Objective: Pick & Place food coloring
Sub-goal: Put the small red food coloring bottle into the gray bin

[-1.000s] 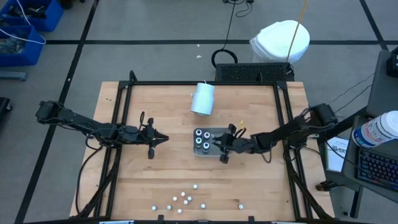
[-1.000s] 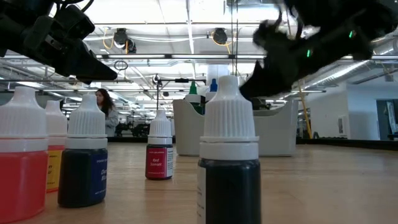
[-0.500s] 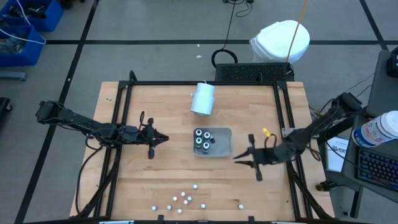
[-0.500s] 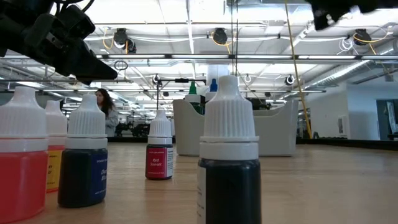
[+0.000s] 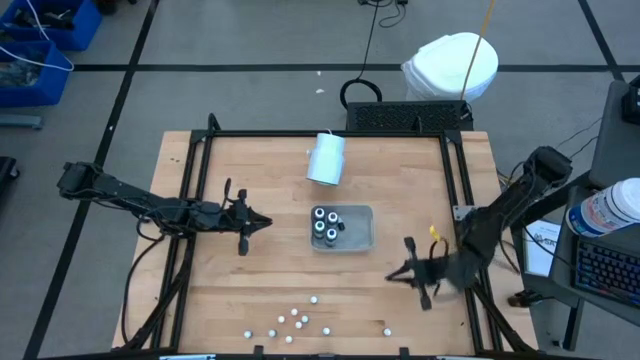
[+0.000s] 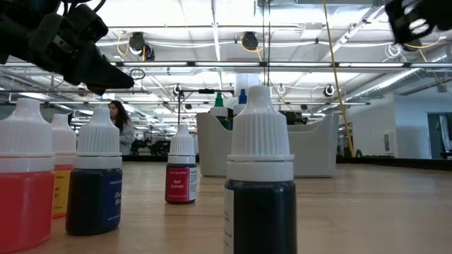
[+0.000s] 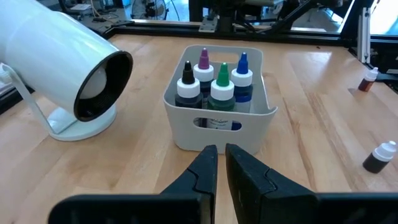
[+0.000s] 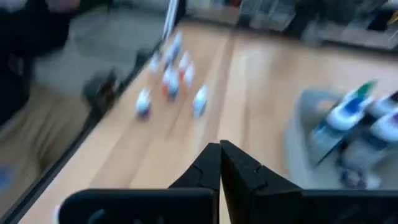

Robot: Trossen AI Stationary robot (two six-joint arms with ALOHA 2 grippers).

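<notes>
Scanning left to right: the changes sit on the right half of the table, the left half is as it was.
Left gripper (image 5: 262, 222): parked at about nine o'clock of the table, pointing at the tray; its dark fingers (image 7: 202, 169) are nearly shut with a thin slit between them and nothing in them. It has not moved over the last second.
Pale grey rectangular plastic tray (image 5: 362, 232): near the table's centre, holding four small food coloring bottles (image 5: 326, 224) upright at its nine o'clock end; the left wrist view shows black, purple, green and blue tips (image 7: 214, 81).
White desk lamp standing on its round base: at twelve o'clock of the tray, untouched.
Loose white-capped food coloring bottles (image 5: 295, 320): scattered along the table's six o'clock edge, about ten still to collect; the low view shows red, dark blue and black ones standing (image 6: 260, 176).
Right gripper (image 5: 396, 276): a second ago it was over the tray's three o'clock end with jaws partly apart; now it has pulled back to about four o'clock of the tray and snapped fully shut, holding nothing.
Meaning: a drop into the tray looks just finished, and the right arm appears to be heading for the loose group, so it would need to open again before the next pick.
</notes>
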